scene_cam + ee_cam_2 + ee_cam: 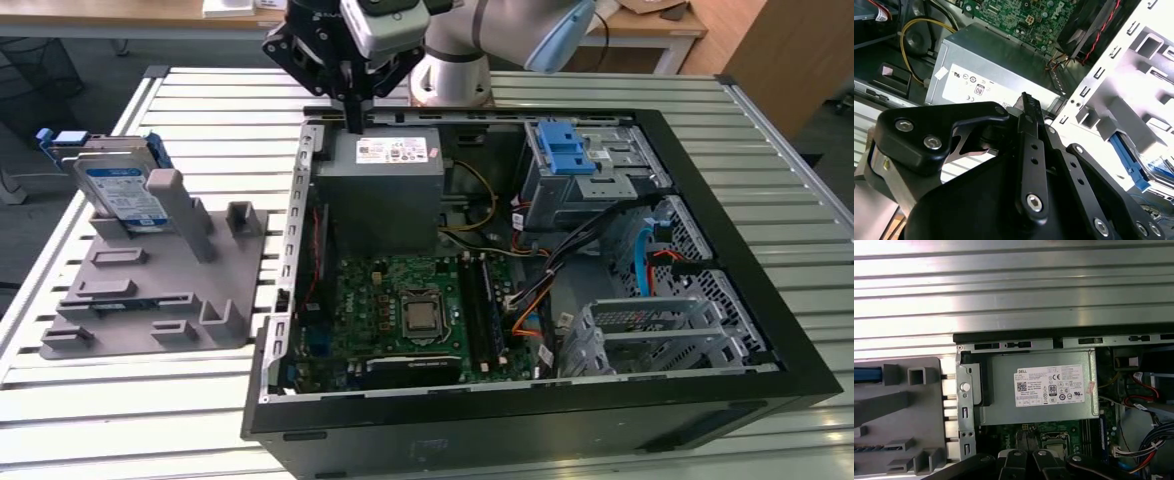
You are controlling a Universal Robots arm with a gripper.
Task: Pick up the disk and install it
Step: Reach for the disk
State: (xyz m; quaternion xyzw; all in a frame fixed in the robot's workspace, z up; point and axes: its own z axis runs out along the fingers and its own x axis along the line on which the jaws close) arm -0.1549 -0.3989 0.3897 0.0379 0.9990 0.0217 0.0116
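Note:
The disk [118, 188], a silver drive with a white-and-blue label and blue rails, stands tilted in a grey holder [160, 290] on the exterior view's left, outside the computer case. Its blue rail edge [866, 374] shows in the first wrist view. My gripper [355, 112] hangs over the far edge of the grey power-supply box [387, 190], well away from the disk. Its black fingers [1027, 107] are pressed together, with nothing between them.
The open black computer case [747, 390] lies on a slatted metal table [200, 110]. Inside are a green motherboard [400, 310], a metal drive cage with a blue latch [571, 150], loose cables [534, 290] and a perforated metal bay [654, 335].

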